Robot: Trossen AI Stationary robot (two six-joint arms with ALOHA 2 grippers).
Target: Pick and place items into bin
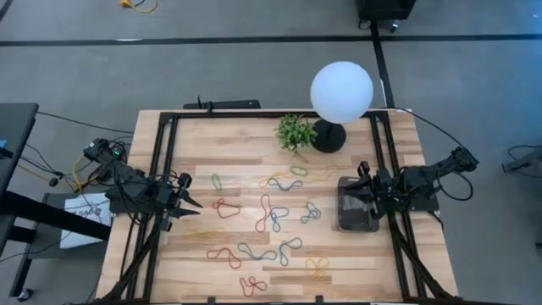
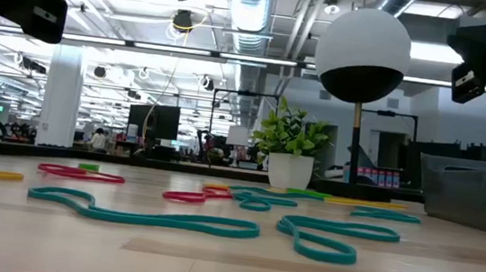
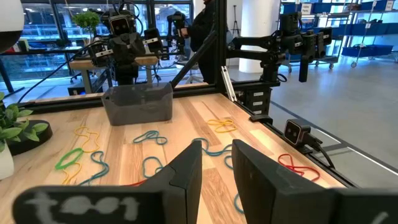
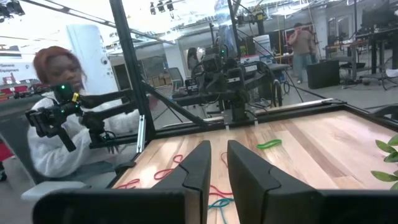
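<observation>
Several rubber-band loops (image 1: 271, 216) in red, blue, green, yellow and orange lie flat in squiggles across the middle of the wooden table; the low view shows teal ones (image 2: 144, 214). The dark translucent bin (image 1: 356, 206) stands on the table near its right edge and also shows in the left wrist view (image 3: 138, 102). My left gripper (image 1: 191, 196) hovers at the table's left side, open, above the boards just left of a red loop (image 1: 226, 207). My right gripper (image 1: 362, 182) hovers at the bin's far end, its fingers a little apart and holding nothing.
A small green plant (image 1: 295, 132) and a lamp with a white globe (image 1: 341, 93) on a black round base stand at the far edge. Black frame rails (image 1: 166, 161) run along the table's left and right sides. A seated person (image 4: 56, 124) is beyond the near side.
</observation>
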